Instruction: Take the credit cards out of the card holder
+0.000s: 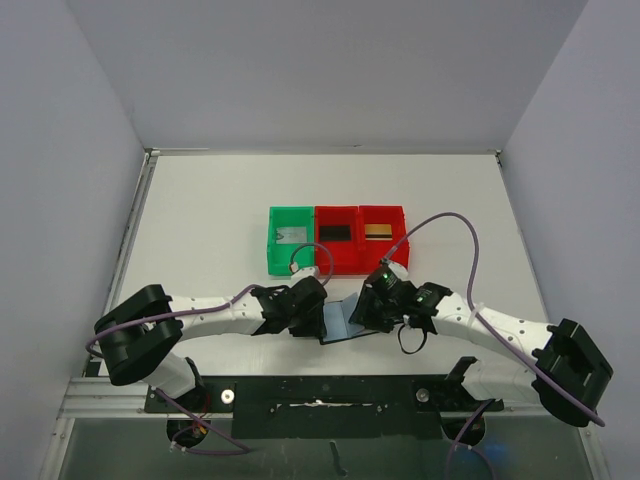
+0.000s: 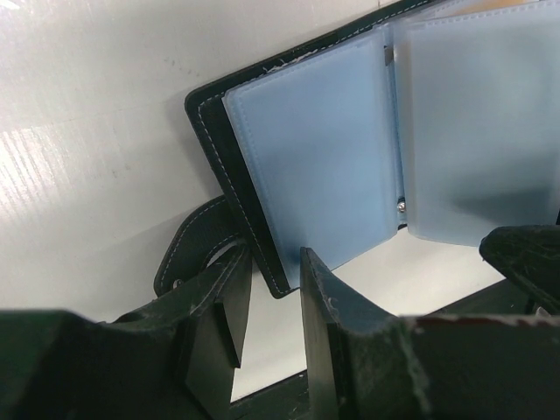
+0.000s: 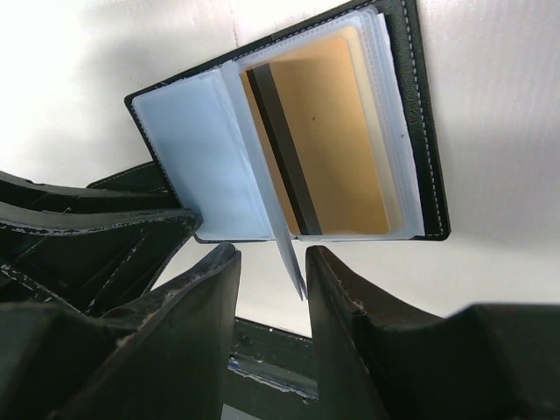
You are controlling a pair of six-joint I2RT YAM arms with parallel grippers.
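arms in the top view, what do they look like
The left arm and right arm have white links and bulky black joints. The left gripper and right gripper are black, two-fingered and scuffed. A purple cable runs along each arm. A green light shows on the right arm.

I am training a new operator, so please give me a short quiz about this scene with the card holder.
1. True or false: the card holder lies open on the table.
2. Which colour is the card inside its sleeve? A gold, B green, C white.
3. Fill in: the black card lies in a ___ bin.
Key: 1 true; 2 A; 3 red.
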